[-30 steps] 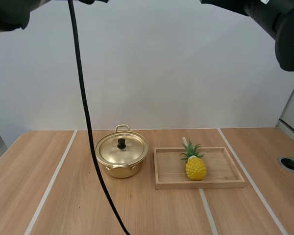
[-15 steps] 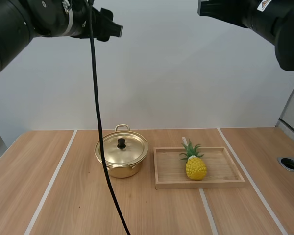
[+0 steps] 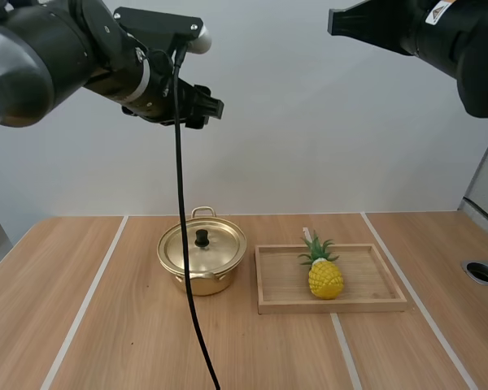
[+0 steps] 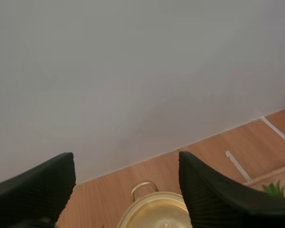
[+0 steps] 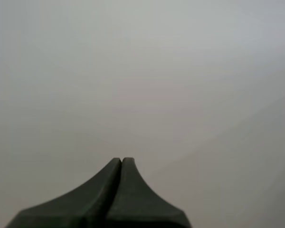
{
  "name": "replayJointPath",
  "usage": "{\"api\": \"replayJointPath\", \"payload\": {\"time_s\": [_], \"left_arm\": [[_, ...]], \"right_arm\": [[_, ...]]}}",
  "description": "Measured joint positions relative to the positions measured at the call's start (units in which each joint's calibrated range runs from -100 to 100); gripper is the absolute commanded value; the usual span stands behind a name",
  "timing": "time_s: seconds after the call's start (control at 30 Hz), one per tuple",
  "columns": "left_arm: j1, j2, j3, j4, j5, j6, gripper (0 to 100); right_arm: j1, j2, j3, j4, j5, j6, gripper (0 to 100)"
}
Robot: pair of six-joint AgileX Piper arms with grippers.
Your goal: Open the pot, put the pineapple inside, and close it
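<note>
Left hand (image 3: 205, 108) is held high at upper left of the frame, fingers spread wide, nothing gripped. Right hand (image 5: 121, 162) is pressed closed, empty. Farther out on the desk (image 3: 106, 341), the lidded pot (image 3: 202, 260) is seen mid-frame, and the pineapple (image 3: 324, 275) is stood upright in the wooden tray (image 3: 374, 303) just right of it.

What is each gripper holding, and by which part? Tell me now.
Nothing is held. The left gripper is open, high above the pot; the right gripper is shut on nothing. The pineapple sits untouched in the tray.
</note>
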Motion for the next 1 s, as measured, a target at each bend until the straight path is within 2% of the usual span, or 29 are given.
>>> {"api": "replayJointPath", "payload": {"time_s": [0.5,0.8,1.0], "left_arm": [[0.00,6.4,13.0,-2.0,1.1,2.3,100],[0.00,10.6,15.9,-7.4,0.6,4.8,100],[0.00,12.9,16.0,-8.2,0.4,5.6,100]], "right_arm": [[0.0,0.0,0.0,0.1,2.4,0.0,0],[0.0,0.0,0.0,0.2,3.0,0.0,0],[0.0,0.0,0.0,0.2,3.0,0.0,0]]}}
